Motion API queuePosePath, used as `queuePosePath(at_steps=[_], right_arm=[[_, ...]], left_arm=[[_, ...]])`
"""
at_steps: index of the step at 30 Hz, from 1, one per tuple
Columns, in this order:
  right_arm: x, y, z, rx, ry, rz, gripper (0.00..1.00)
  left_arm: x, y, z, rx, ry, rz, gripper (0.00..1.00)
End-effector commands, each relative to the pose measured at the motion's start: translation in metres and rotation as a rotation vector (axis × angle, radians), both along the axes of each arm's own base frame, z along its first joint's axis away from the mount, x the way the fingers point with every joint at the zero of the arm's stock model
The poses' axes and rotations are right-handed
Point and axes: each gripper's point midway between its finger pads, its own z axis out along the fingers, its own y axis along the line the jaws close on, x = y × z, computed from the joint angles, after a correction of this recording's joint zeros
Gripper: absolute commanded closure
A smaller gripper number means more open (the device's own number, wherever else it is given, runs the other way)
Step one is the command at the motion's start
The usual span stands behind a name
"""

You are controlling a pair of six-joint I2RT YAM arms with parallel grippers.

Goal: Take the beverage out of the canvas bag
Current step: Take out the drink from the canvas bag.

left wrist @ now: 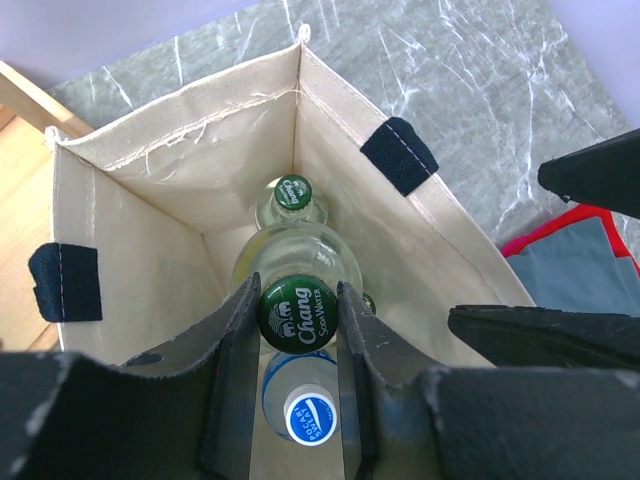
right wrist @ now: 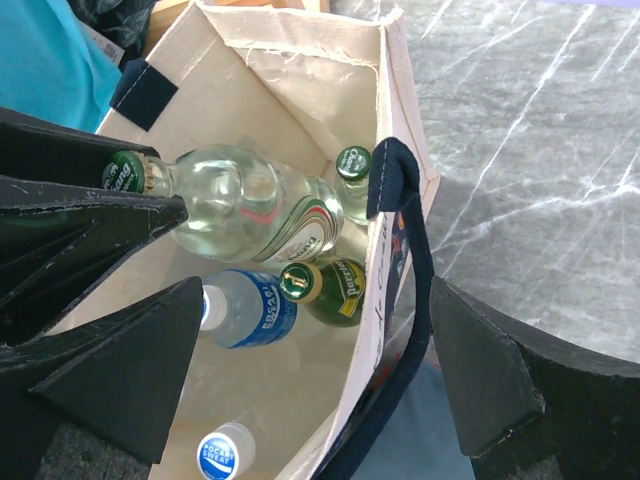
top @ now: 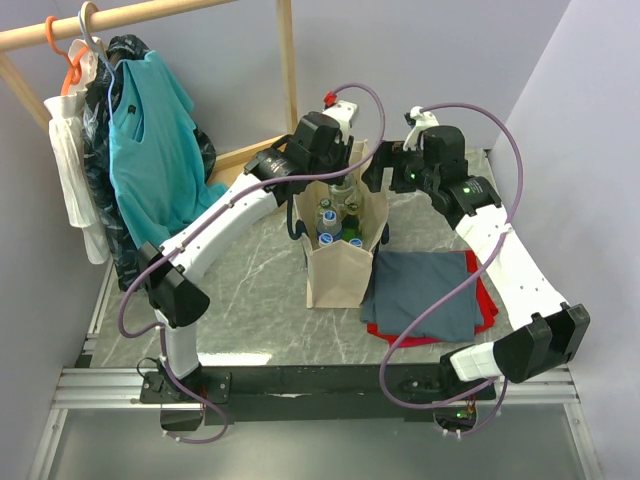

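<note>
The beige canvas bag (top: 338,272) stands upright mid-table, its top open, with navy handles (right wrist: 400,250). Inside it are several bottles. My left gripper (left wrist: 297,296) reaches into the bag and is shut on the green-capped neck of a clear glass Chang soda water bottle (left wrist: 298,262). In the right wrist view that bottle (right wrist: 240,205) hangs tilted above the others. Beneath it sit a second Chang bottle (left wrist: 291,192), a green Perrier bottle (right wrist: 335,288) and blue Pocari Sweat bottles (right wrist: 250,310). My right gripper (right wrist: 318,300) is open, one finger inside the bag's right wall and one outside it.
A folded grey-blue cloth (top: 425,290) lies on a red cloth (top: 487,300) right of the bag. At the back left a wooden rack (top: 288,70) carries a teal shirt (top: 150,130) and other clothes. The right arm (top: 500,250) curves round the cloths.
</note>
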Motion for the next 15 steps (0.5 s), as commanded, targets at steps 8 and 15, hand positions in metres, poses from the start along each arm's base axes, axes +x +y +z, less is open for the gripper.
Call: queuePosePath(at_steps=[8,15], right_arm=[[-0.009,0.010,0.027,0.047,-0.078,0.056,0.00],[-0.013,0.010,0.025,0.049,-0.083,0.063,0.00]], left_arm=[[0.001,0.010,0.108,-0.161,-0.237,0.028,0.99],[-0.001,0.019,0.118,-0.143,-0.255,0.045,0.99]])
